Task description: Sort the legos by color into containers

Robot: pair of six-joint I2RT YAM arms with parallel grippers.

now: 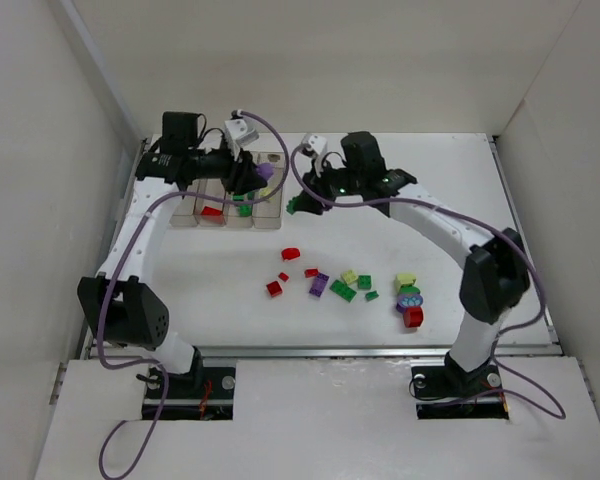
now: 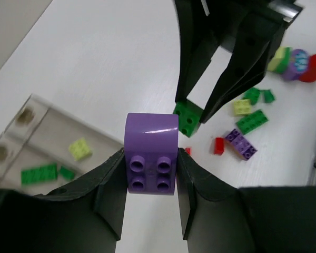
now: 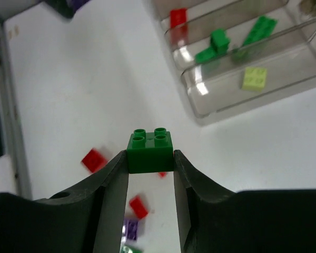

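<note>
My left gripper (image 2: 151,158) is shut on a purple brick (image 2: 151,153) and holds it above the right end of the clear containers (image 1: 185,215). My right gripper (image 3: 150,158) is shut on a small green brick (image 3: 150,151), just right of the containers (image 3: 210,113). In the top view the left gripper (image 1: 255,180) and the right gripper (image 1: 298,203) are close together. The bins hold a red brick (image 3: 178,17), green bricks (image 3: 216,42) and a pale yellow brick (image 3: 255,78). Loose legos lie mid-table: red (image 1: 274,288), purple (image 1: 319,285), green (image 1: 342,290), yellow (image 1: 349,276).
A small stack of yellow, purple and red pieces (image 1: 410,302) stands at the right of the loose pile. A red curved piece (image 1: 290,253) lies between the containers and the pile. White walls close in the table on three sides.
</note>
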